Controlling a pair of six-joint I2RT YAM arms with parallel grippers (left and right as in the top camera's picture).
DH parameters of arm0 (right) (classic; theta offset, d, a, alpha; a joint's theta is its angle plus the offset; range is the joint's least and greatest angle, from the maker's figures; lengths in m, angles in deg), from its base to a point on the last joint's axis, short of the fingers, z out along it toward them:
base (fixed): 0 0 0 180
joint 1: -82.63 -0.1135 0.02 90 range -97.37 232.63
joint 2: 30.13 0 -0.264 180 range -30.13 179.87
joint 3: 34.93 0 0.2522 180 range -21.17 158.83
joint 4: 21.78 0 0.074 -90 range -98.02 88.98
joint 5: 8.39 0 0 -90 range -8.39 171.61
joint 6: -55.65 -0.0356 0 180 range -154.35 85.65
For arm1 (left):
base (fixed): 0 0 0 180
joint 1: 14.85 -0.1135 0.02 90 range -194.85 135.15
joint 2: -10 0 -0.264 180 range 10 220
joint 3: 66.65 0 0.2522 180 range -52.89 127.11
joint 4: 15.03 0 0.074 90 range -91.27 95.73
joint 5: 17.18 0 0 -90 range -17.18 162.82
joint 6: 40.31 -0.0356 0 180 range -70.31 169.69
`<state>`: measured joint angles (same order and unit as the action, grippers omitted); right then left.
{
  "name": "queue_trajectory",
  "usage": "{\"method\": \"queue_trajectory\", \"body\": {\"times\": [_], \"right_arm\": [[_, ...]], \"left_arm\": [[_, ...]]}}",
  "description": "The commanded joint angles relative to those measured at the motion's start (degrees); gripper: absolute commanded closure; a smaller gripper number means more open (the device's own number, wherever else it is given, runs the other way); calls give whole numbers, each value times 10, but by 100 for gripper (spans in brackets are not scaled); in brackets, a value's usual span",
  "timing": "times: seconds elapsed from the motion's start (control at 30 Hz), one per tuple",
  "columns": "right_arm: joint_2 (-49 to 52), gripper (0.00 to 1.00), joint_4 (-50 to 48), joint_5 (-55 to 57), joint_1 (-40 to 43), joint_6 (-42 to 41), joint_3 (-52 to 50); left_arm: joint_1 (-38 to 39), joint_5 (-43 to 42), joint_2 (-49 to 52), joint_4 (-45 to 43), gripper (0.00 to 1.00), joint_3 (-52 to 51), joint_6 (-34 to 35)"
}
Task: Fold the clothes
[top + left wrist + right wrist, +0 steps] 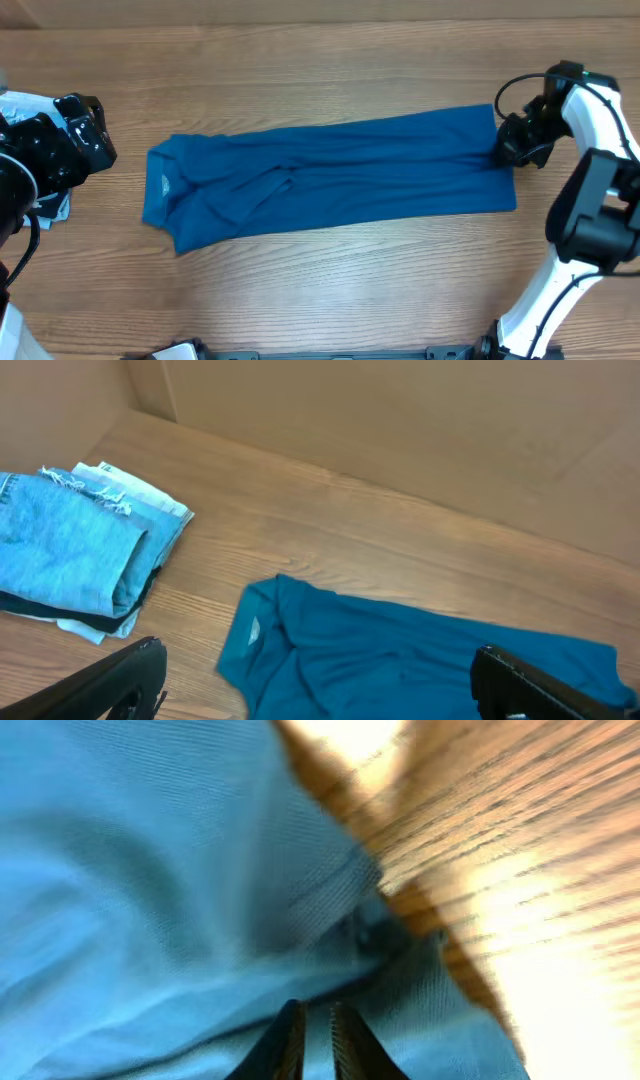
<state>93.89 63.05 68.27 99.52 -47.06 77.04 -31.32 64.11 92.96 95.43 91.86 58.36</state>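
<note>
Item: teal shirt (330, 175), a long band across mid-frame, collar (165, 160) at left. Neck label (252, 628) pale (writing unreadable). Right gripper (312, 1038) at the shirt's right-hand end, jaws narrow, not pinching fabric. Left gripper (98, 130) far left, gaping, apart from the collar.

The wooden table (330, 290) carries two things. A teal shirt (340, 175) lies flat on it in a long band. Its collar end points toward the left hand (95, 135) and stops short of it. Its other end reaches the right hand (505, 150), which touches that edge. A stack of pale denim (70, 550), frayed on top with a dark layer beneath, lies to the left of the left hand in its wrist view, with bare wood between it and the shirt.
</note>
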Motion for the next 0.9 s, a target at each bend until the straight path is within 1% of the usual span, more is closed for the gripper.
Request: {"method": "queue_trajectory", "body": {"times": [0.0, 0.07, 0.13, 0.2, 0.27, 0.3, 0.33, 0.4, 0.43, 0.53, 0.6, 0.63, 0.7, 0.77, 0.87], "right_arm": [[-72, 77, -2, -60, 36, 44, 1], [-76, 61, 5, -107, 67, 62, 1], [-71, 50, 11, -118, 88, 82, 0], [-63, 33, 10, -123, 104, 101, -9], [-53, 27, 4, -125, 112, 113, -22], [-48, 23, -7, -125, 115, 114, -36], [-43, 21, -17, -136, 116, 129, -52], [-40, 16, -41, -193, 117, 162, -96], [-40, 14, -62, -196, 117, 161, -120], [-40, 11, -119, -213, 118, 150, -181], [-40, 10, -163, -214, 117, 124, -215], [-40, 10, -178, -221, 117, 120, -225], [-40, 10, -223, -271, 117, 113, -254], [-40, 10, -265, -302, 117, 91, -278], [-40, 10, -312, -309, 117, 64, -299]], "left_arm": [[5, 6, 0, 1, 0, 1, 4], [5, 6, 0, 1, 0, 1, 4], [5, 6, 0, 1, 0, 1, 4], [5, 6, 0, 1, 0, 1, 4], [5, 6, 0, 1, 0, 1, 4], [5, 6, 0, 1, 0, 1, 4], [5, 6, 0, 1, 0, 1, 4], [5, 6, 0, 1, 0, 1, 4], [5, 6, 0, 1, 0, 1, 4], [5, 6, 0, 1, 0, 1, 4], [5, 6, 0, 1, 0, 1, 4], [5, 6, 0, 1, 0, 1, 4], [5, 6, 0, 1, 0, 1, 4], [5, 6, 0, 1, 0, 1, 4], [5, 6, 0, 1, 0, 1, 4]]}}
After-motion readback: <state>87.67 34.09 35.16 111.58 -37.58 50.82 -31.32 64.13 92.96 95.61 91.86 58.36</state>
